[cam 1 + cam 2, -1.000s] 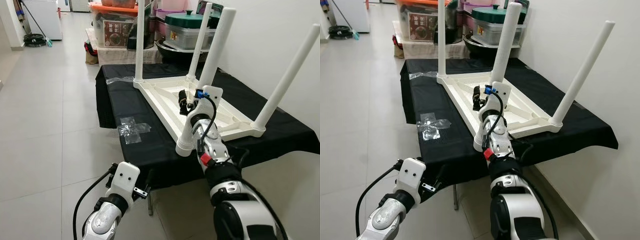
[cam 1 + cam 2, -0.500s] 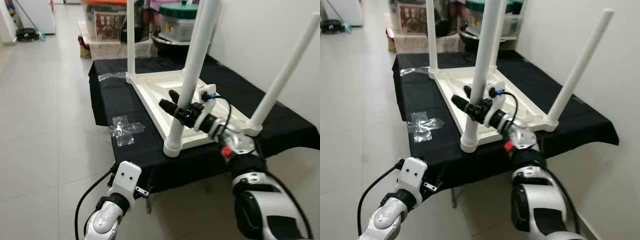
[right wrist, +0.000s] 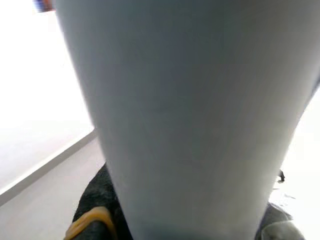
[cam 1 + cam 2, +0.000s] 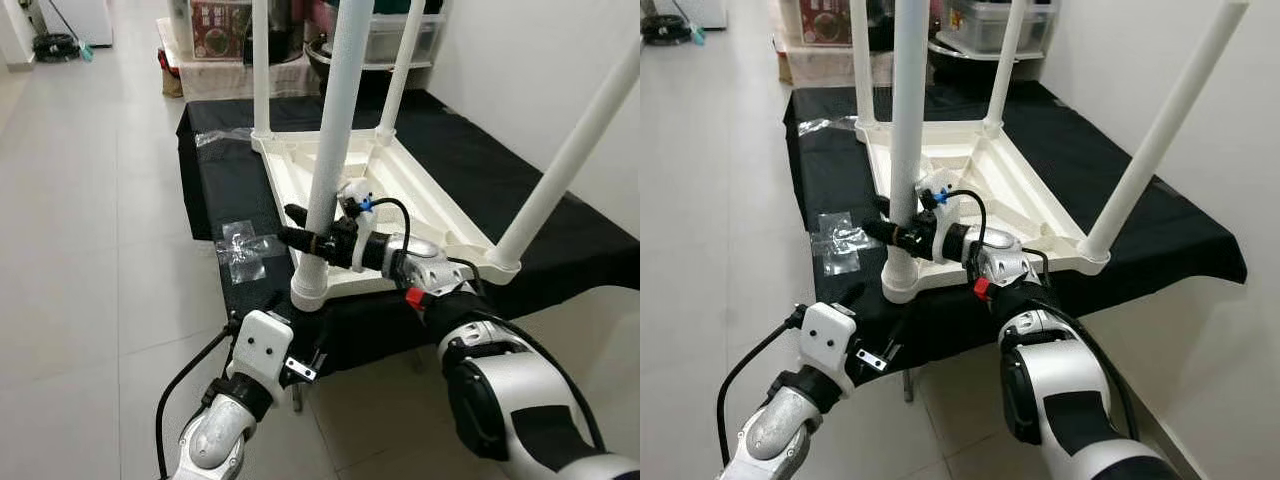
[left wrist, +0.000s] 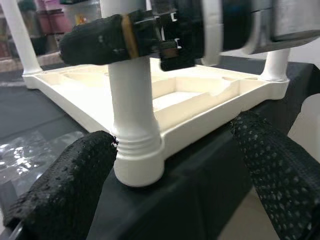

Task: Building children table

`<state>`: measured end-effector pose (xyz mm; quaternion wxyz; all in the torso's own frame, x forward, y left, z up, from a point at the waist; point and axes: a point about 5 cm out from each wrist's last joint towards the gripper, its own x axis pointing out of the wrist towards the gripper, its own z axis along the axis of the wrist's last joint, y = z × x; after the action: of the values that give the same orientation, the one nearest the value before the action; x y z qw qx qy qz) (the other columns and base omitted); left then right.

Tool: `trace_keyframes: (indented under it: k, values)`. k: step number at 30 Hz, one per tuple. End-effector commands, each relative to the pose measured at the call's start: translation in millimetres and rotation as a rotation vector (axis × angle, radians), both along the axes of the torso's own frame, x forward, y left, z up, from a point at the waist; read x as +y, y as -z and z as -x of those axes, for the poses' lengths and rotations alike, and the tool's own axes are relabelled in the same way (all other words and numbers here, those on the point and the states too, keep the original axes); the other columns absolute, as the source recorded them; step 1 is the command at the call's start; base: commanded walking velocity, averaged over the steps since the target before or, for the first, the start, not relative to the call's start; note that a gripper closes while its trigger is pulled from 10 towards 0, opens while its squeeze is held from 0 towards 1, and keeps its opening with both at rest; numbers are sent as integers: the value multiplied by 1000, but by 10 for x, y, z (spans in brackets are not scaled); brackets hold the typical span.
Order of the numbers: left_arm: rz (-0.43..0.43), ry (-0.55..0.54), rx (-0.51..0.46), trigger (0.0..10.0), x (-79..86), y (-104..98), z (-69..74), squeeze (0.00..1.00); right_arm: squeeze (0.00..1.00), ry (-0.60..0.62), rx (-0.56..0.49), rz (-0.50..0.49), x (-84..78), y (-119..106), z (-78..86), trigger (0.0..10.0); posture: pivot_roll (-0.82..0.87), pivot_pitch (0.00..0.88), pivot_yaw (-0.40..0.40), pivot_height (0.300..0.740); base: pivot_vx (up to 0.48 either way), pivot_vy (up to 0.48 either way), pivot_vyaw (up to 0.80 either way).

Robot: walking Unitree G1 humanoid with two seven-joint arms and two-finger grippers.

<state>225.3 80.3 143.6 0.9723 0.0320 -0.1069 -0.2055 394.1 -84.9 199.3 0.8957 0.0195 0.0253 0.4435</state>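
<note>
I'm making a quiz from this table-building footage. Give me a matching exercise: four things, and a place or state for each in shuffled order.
1. right gripper
2. left gripper
3. upturned white table
4. clear tape

A. stuck on the black cloth
B. above the black cloth's near edge, jaws apart
C. around the near white leg
D. lying on the black cloth, legs up

Pairs: 1-C, 2-B, 3-D, 4-A

The table [image 4: 420, 190] and its legs [image 4: 340, 110] look smooth, matt white plastic, resting on matt black cloth [image 4: 470, 160] above glossy floor tiles [image 4: 90, 230].
</note>
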Motion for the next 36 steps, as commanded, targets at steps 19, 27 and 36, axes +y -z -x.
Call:
trace_keyframes:
  k: [19, 27, 36]
  values:
    - [-17, -12, 28, 10000, 26, 70, -12, 0, 0, 1209, 44, -17, -546, 177, -73, 0, 82, 37, -111, 740, 0, 0, 0]
    - [-16, -14, 30, 10000, 25, 67, -16, 0, 1000, 912, -86, -152, -188, -8, -92, 10000, 75, 41, -111, 740, 0, 0, 0]
    - [-11, -12, 29, 10000, 15, 69, -23, 0, 0, 221, -39, -195, -235, -68, -57, 10000, 77, 38, -113, 740, 0, 0, 0]
